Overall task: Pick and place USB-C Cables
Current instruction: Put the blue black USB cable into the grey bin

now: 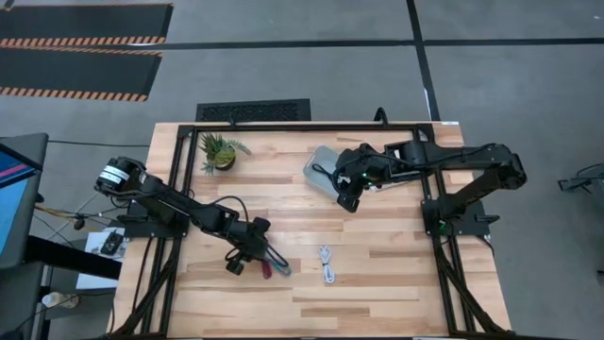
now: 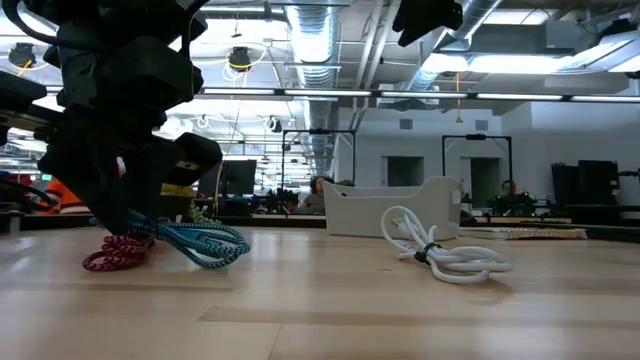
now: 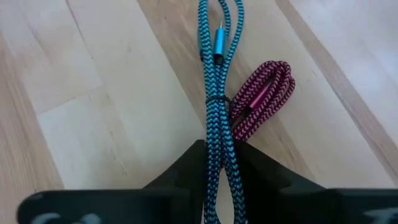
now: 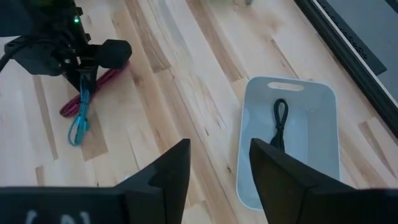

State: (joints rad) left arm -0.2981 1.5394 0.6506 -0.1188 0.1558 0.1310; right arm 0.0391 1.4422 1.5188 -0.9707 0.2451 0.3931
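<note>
Place: open-plan lab or workshop office
Evidence: exposed ceiling ducts (image 2: 320, 40), strip lighting, desks with monitors (image 2: 238, 178) at 12 o'clock, hazard-striped floor mats (image 1: 80, 38) at 10 o'clock

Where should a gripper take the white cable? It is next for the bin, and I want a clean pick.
Take the white cable at its tied middle, coming straight down from above. It lies flat on the table, apart from the others, and the strands are gathered there, while the loops at each end splay loose.

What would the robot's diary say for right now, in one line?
left end effector: shut on teal cable | maroon cable: beside it, on table | black cable: in bin | white cable: on table | right end effector: open, above bin
</note>
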